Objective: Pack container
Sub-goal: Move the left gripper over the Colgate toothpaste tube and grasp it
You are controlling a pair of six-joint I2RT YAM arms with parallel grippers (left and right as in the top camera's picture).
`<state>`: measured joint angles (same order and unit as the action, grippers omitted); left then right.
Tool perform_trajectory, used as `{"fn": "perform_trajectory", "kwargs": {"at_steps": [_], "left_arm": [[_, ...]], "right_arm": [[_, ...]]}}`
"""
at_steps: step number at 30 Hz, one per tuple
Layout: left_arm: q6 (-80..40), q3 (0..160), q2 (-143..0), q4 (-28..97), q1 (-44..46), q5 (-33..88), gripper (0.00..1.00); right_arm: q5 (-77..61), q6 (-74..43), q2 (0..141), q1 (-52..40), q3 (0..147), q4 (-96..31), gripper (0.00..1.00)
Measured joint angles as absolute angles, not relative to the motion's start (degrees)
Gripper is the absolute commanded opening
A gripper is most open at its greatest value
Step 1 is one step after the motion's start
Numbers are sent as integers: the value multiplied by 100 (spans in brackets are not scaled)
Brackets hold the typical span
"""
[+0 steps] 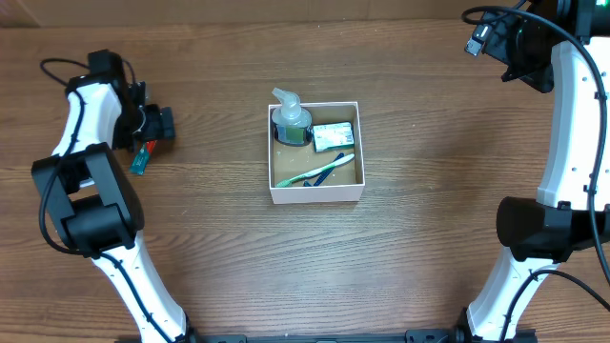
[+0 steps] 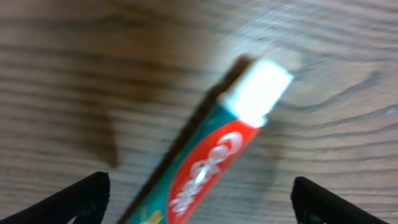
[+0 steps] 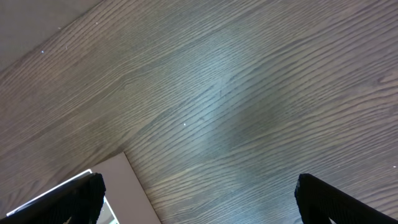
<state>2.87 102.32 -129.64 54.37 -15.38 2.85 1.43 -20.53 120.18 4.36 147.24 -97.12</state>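
**Container: open-topped, partly filled**

The container [image 1: 316,193] is seen as a square, shallow white box with thin walls and a brown floor, set flat. It is placed well right of the left gripper [image 1: 152,133] and well left of the right gripper [image 1: 515,57], nearer the bases. A pump bottle [image 1: 291,119], packet [image 1: 333,137] and toothbrush [image 1: 319,171] are held inside.

Blurred toothpaste tube [image 2: 214,158] runs off the bottom edge
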Motion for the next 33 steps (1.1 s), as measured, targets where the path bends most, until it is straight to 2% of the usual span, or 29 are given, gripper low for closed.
{"fn": "perform_trajectory", "kwargs": {"at_steps": [8,19,22,29,33], "left_arm": [[311,10232,-12991,5920,-1623,456,86],[528,10232,-13050,5570,-1616,473,82],[574,10241,-13109,5531,-1614,454,73],[666,10366,-13218,5675,-1614,327,39],[652,10407,-13244,5857,-1616,322,36]], "right_arm": [[143,-2056,12018,436,14724,-9714,100],[143,-2053,12018,436,14724,-9717,100],[145,-2053,12018,436,14724,-9714,100],[143,-2053,12018,436,14724,-9712,100],[145,-2053,12018,436,14724,-9714,100]]}}
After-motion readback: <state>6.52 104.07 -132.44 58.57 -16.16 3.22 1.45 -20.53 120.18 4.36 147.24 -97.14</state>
